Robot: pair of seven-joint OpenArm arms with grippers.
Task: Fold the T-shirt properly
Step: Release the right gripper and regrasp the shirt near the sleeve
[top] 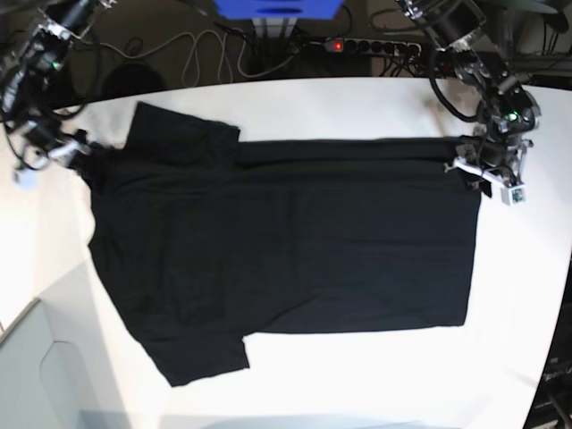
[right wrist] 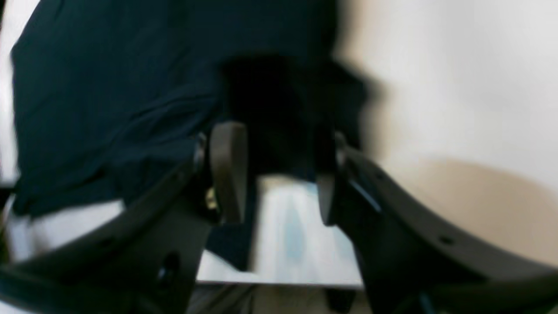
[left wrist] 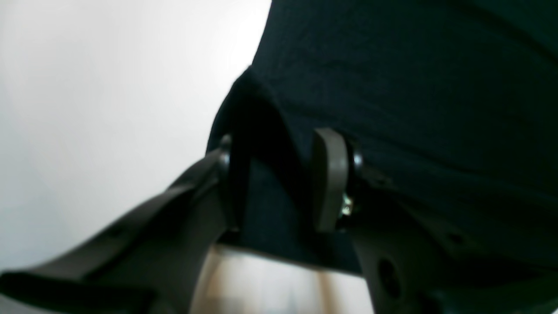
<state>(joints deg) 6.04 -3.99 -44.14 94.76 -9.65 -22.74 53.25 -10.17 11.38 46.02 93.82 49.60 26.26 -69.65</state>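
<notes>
Base view | one T-shirt point(top: 295, 241) | two grippers: left gripper point(left wrist: 279, 183), right gripper point(right wrist: 279, 179)

You have one T-shirt point(top: 295, 241) in front of you — a single black garment with two short sleeves. It lies on one white tabletop point(top: 357, 375). Two arms work here, so count two pincers — the left pincer point(top: 472, 164) and the right pincer point(top: 79, 147). One power strip point(top: 371, 45) sits behind, with one blue box point(top: 277, 9) nearby.

My white counter point(top: 340, 375) is evenly lit — behind it, a power strip point(top: 371, 46) and grey cables point(top: 192, 45) on dark floor.
</notes>
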